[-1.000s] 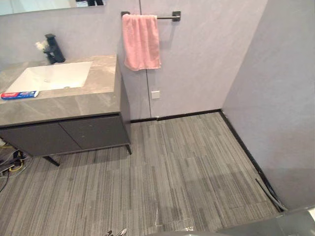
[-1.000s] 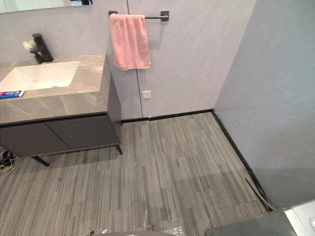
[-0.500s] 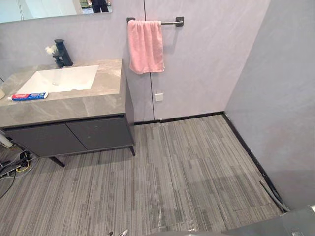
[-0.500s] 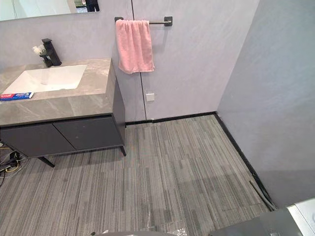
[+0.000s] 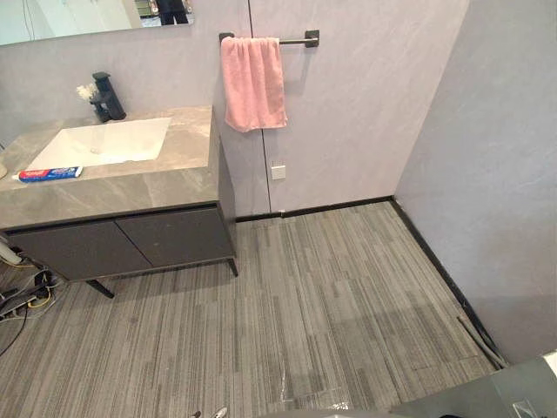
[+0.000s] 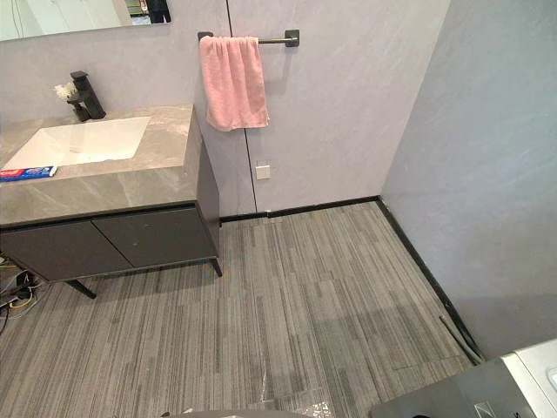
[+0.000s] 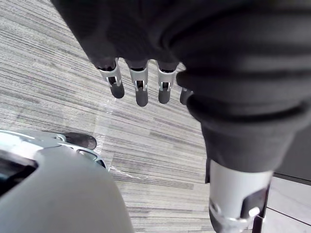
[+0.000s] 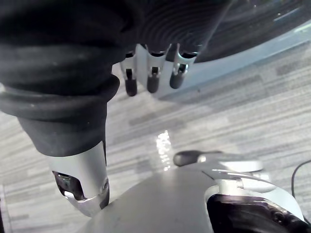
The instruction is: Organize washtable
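The left hand [image 7: 164, 88] hangs with its fingers [image 7: 141, 92] straight and released, grasping nothing. The grey striped plank floor [image 7: 58, 87] lies past their dark tips. The right hand [image 8: 152, 80] is the same: its fingers [image 8: 130, 82] are relaxed and empty and its thumb [image 8: 80, 187] stands apart from them, over the same floor.

In the left eye view, the washtable's grey marble-look surface [image 5: 174, 178] takes the upper left of the frame, on a dark two-door cabinet [image 5: 122, 239]. A white rectangular basin [image 5: 104, 142] is sunk into it. A red, white and blue toothpaste tube [image 5: 50, 173] lies flat on the surface at the basin's front left corner, near the left edge of the frame. A black tap [image 5: 108, 94] stands behind the basin, with a small white flower-like thing [image 5: 85, 90] just beside it on the left. At upper centre, right of the surface, a pink towel [image 5: 252, 83] hangs from a black wall bar [image 5: 300, 39], with a small white wall socket [image 5: 278, 171] below it. A mirror strip [image 5: 78, 17] runs along the top left.

Against one second ago, the whole scene sits a little lower and further right in the frame, so the camera has moved. Since half a second ago it has slid slightly left. The tube, tap and towel keep their places relative to one another.
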### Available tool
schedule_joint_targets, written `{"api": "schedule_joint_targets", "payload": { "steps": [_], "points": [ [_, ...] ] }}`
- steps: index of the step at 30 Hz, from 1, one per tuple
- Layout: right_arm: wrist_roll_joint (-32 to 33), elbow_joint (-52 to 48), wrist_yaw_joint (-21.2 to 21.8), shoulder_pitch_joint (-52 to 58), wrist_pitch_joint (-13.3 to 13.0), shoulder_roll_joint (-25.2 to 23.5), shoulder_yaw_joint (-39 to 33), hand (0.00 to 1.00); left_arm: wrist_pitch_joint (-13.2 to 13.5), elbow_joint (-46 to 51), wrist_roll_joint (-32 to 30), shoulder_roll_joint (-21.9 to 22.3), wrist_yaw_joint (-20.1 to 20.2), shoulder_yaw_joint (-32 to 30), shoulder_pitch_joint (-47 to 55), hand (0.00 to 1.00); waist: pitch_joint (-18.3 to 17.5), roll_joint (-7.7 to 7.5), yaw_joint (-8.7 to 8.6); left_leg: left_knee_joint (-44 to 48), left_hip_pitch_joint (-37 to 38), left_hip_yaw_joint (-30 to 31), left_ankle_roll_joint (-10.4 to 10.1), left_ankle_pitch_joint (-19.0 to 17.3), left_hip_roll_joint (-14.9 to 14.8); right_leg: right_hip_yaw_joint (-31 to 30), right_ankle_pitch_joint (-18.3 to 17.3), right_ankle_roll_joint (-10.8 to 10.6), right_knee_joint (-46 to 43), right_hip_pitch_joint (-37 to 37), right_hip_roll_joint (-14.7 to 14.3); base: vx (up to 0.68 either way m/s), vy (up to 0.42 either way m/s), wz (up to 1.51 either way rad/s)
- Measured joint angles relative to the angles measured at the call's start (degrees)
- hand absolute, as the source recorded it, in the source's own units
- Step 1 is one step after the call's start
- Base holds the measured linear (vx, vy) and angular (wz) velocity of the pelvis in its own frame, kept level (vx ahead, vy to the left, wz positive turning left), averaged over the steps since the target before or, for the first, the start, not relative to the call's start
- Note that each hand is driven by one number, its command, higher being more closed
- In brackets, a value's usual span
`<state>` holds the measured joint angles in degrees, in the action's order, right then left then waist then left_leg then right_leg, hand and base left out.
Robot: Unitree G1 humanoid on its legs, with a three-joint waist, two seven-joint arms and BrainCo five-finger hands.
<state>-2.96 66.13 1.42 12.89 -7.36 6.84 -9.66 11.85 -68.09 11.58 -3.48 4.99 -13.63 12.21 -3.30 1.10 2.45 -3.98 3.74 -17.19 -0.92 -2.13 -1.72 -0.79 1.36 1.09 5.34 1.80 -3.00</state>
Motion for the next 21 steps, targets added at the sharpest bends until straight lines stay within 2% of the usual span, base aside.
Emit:
{"api": "schedule_joint_targets", "payload": {
  "steps": [8, 11, 12, 13, 15, 16, 17, 18, 20, 21],
  "points": [
    [1.1, -0.2, -0.1, 0.0, 0.2, 0.0, 0.1, 0.0, -0.1, 0.1, 0.0, 0.1, 0.0, -0.5, -0.1, 0.0, 0.1, 0.03, 0.01, 0.1, -0.1, 0.5, 0.0, 0.0, -0.1, 0.8, -0.4, -0.5, -0.3, 0.0, 0.0, -0.01, -0.013, 0.04],
    [2.5, -1.5, -0.2, -0.1, 0.3, -0.2, 0.2, 0.0, -0.3, 0.3, 0.1, 0.4, -0.2, -1.9, -0.1, 0.0, 1.0, -0.14, -0.31, 2.5, -1.4, 0.8, -0.5, -1.3, -0.8, 1.9, -2.7, 0.0, -3.4, -1.2, 0.0, -0.05, -0.031, 0.16],
    [2.5, -2.1, -0.2, -0.1, 0.3, -0.3, 0.2, 0.0, -0.3, 0.9, 0.1, 0.8, -0.3, -3.4, -0.4, 0.0, 1.6, 0.21, -0.34, 5.4, -2.3, 1.4, -0.9, -3.0, -1.3, 2.4, -3.7, 0.2, -5.2, -1.5, -0.1, -0.05, -0.061, 0.18],
    [2.5, -2.5, -0.3, -0.1, 0.3, -0.4, 0.3, 0.0, -0.3, 2.4, 0.6, 1.8, -0.4, -5.7, -1.1, 0.0, 3.3, 0.06, 0.07, 11.7, -4.4, 1.8, -1.2, -6.3, -2.8, 2.7, -5.9, 1.1, -8.4, -2.2, -0.5, -0.06, -0.073, 0.14],
    [2.5, -3.1, -0.3, -0.1, 0.3, -0.4, 0.3, 0.0, -0.3, 3.7, 2.0, 2.3, -0.4, -7.4, -1.1, 0.0, 3.9, 0.11, 0.08, 17.7, -6.5, 2.2, -1.6, -9.3, -4.6, 3.1, -7.6, 1.7, -10.5, -2.2, -1.3, -0.05, -0.099, 0.02],
    [2.5, -4.0, -0.4, 0.0, 0.3, -0.4, 1.0, 0.0, -0.3, 4.4, 2.9, 2.3, -0.4, -7.4, -1.0, 0.0, 4.1, 0.0, 0.06, 23.2, -8.3, 2.4, -1.6, -10.3, -6.0, 3.0, -8.7, 2.9, -11.7, -2.3, -2.0, -0.01, -0.102, -0.02],
    [2.5, -4.8, -0.8, -0.7, 0.3, -0.6, 1.9, 0.0, -0.3, 5.4, 4.1, 2.0, -0.4, -8.5, -1.7, 0.0, 4.5, -0.71, -0.15, 33.6, -14.0, 3.5, -0.2, -9.3, -7.3, 2.9, -9.4, 4.4, -13.4, -3.7, -1.9, 0.02, -0.085, -0.15],
    [2.5, -4.8, -1.3, -2.1, 0.3, -0.7, 2.1, 0.0, -0.2, 6.1, 4.6, 2.2, -0.5, -8.6, -2.4, 0.0, 5.6, -0.88, 0.05, 41.0, -18.3, 4.4, 0.6, -8.9, -8.1, 2.7, -9.7, 4.8, -14.3, -4.1, -1.8, 0.02, -0.058, -0.21],
    [2.5, -5.2, -1.6, -4.3, 0.3, -0.1, 2.7, 0.0, -0.2, 6.8, 5.1, 2.5, -0.5, -8.5, -3.1, 0.0, 7.0, -0.48, 0.16, 47.0, -23.0, 6.5, 0.3, -9.2, -8.9, 2.1, -10.0, 4.7, -14.6, -4.0, -1.8, 0.07, 0.013, -0.26],
    [2.5, -6.6, -1.9, -4.9, 0.3, 0.1, 2.7, 0.0, -0.1, 6.8, 5.3, 2.9, -0.5, -8.5, -3.4, 0.0, 7.3, -0.04, 0.21, 46.0, -24.7, 7.2, 0.2, -9.2, -8.8, 1.7, -10.3, 4.3, -14.5, -4.1, -1.8, 0.11, 0.063, -0.16]
  ]
}}
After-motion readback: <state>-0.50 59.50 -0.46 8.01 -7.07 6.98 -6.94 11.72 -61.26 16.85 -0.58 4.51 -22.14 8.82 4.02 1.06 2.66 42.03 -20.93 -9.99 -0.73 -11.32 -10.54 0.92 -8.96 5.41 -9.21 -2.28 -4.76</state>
